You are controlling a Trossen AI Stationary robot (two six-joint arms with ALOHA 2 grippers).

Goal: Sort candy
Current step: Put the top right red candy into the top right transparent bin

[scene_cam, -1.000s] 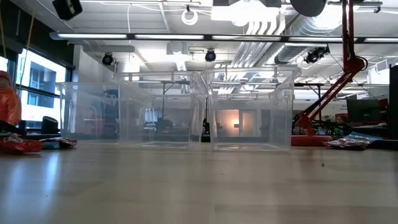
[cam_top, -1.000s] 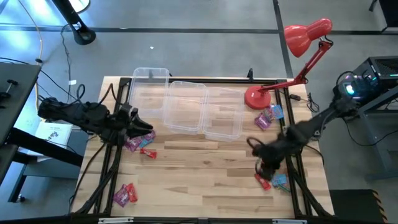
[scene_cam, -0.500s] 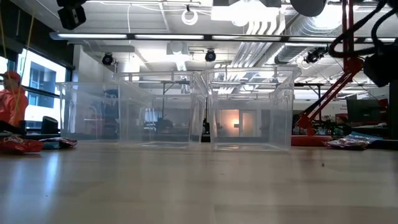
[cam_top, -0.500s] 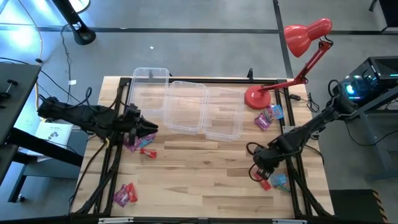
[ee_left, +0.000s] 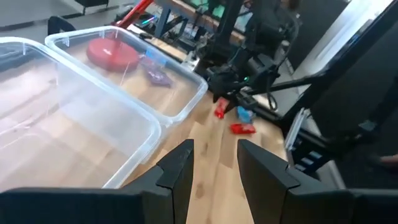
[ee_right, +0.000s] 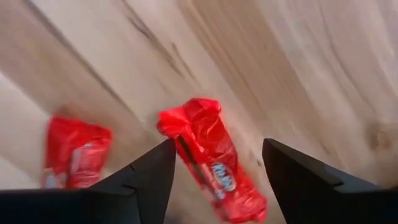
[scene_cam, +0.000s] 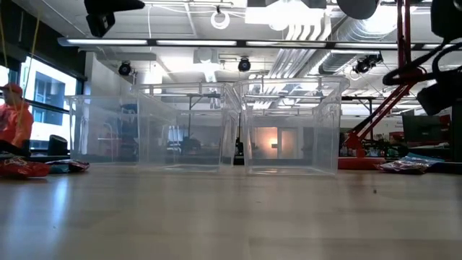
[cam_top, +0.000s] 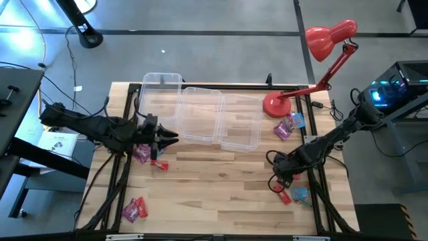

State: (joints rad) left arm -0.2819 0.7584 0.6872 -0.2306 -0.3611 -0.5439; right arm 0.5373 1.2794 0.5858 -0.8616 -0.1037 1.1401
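Wrapped candy lies in small heaps on the wooden table: purple and red pieces (cam_top: 143, 153) by my left gripper (cam_top: 172, 138), more (cam_top: 134, 209) at the near left, and purple and blue ones (cam_top: 289, 125) beside the lamp base. My left gripper (ee_left: 214, 146) hovers open at the clear bins' near side, with nothing between its fingers. At the near right, my right gripper (cam_top: 278, 179) is open over two red candies (cam_top: 281, 193) and a blue one (cam_top: 301, 194). Its fingers (ee_right: 146, 180) stand on either side of one red candy (ee_right: 211, 162), which lies flat on the wood.
Three clear bins (cam_top: 198, 114) stand side by side along the far half of the table. A red desk lamp's base (cam_top: 276, 105) sits at the far right, its head (cam_top: 329, 37) beyond the table. A black frame rail (cam_top: 321, 194) runs along the right side.
My left gripper has travelled toward the table's right edge, away from the purple and red heap and closer to the bins. My right gripper has come down toward the table above the red candies, which lie where they were.
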